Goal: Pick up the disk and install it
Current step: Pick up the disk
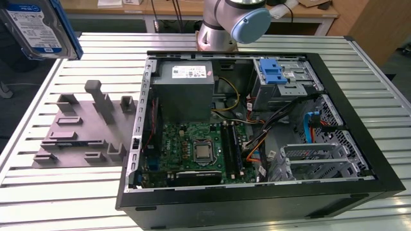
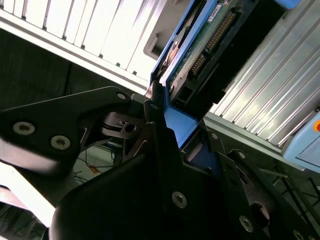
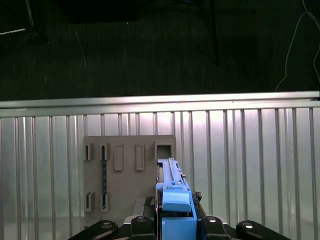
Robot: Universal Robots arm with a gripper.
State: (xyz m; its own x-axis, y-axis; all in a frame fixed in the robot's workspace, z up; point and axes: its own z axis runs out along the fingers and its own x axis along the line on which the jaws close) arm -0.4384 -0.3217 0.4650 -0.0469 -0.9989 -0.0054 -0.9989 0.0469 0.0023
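Observation:
The disk [image 1: 33, 26], a silver drive with a white-and-blue label in a blue carrier bracket, hangs high over the table's far corner at the exterior view's left. In the second wrist view my gripper [image 2: 167, 107] is shut on the blue bracket, and the disk [image 2: 210, 35] shows its green circuit board and connector. In the first wrist view the disk [image 3: 172, 197] stands edge-on between the black fingers [image 3: 147, 202], above the grey fixture [image 3: 130, 170].
An open computer case [image 1: 359, 144] lies on the slatted metal table [image 1: 64, 202], with a drive cage and blue latch [image 1: 273, 72] at its far corner. The grey fixture [image 1: 83, 125] sits left of the case. The arm's base [image 1: 222, 24] stands behind it.

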